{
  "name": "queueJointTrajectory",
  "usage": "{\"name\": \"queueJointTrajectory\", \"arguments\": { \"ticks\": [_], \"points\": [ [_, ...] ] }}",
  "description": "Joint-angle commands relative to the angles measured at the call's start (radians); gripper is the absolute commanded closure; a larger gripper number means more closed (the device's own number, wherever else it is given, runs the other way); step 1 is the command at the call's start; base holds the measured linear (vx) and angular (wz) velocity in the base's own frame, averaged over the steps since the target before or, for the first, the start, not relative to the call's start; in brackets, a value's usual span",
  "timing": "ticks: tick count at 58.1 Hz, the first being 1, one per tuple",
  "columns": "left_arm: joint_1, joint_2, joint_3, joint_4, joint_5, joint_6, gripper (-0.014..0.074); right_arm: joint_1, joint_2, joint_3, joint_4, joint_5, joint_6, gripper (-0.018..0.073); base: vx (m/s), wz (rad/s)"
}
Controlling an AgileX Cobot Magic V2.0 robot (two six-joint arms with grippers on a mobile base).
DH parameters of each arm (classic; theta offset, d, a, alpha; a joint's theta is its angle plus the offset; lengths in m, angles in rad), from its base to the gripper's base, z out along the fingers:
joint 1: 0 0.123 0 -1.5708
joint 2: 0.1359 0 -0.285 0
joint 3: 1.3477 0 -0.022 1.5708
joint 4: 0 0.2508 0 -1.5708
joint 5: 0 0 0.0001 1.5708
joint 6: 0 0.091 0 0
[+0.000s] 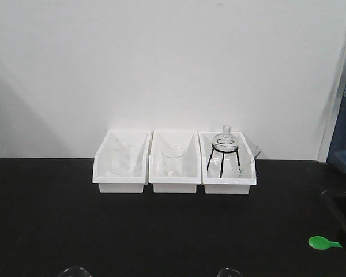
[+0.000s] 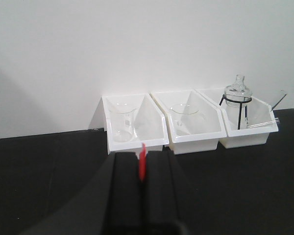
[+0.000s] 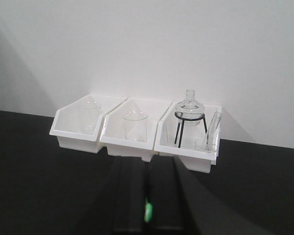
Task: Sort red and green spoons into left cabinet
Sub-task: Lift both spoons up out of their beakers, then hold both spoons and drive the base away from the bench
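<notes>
In the left wrist view, my left gripper (image 2: 142, 156) is shut on the red spoon (image 2: 142, 165). A thin red strip of it stands upright between the black fingers and pokes out past their tips. In the right wrist view, my right gripper (image 3: 146, 161) is shut on the green spoon (image 3: 148, 211), which shows only as a small green patch deep in the gap between the fingers. The front view has the green spoon's bowl (image 1: 318, 242) low at the right, above the black tabletop, its handle running right into a dark arm shape. The left cabinet is out of view.
Three white bins (image 1: 174, 183) stand in a row against the white wall on the black tabletop. They hold a beaker (image 1: 119, 157), another beaker (image 1: 173, 160), and a round flask on a black tripod (image 1: 225, 144). A blue object (image 1: 343, 138) sits at the far right.
</notes>
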Motion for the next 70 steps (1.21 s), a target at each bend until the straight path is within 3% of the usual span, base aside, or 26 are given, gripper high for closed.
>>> {"name": "queueJointTrajectory", "arguments": {
  "ticks": [1,70],
  "points": [
    [-0.004,-0.005,-0.029,-0.008,-0.060,-0.011,0.0600,0.001,-0.003,-0.031,-0.026,-0.099,0.001,0.0564,0.00,0.00],
    [-0.004,-0.004,-0.029,-0.008,-0.058,-0.006,0.0600,0.001,-0.003,-0.025,-0.035,-0.098,0.002,0.0564,-0.04,0.04]
  ]
}}
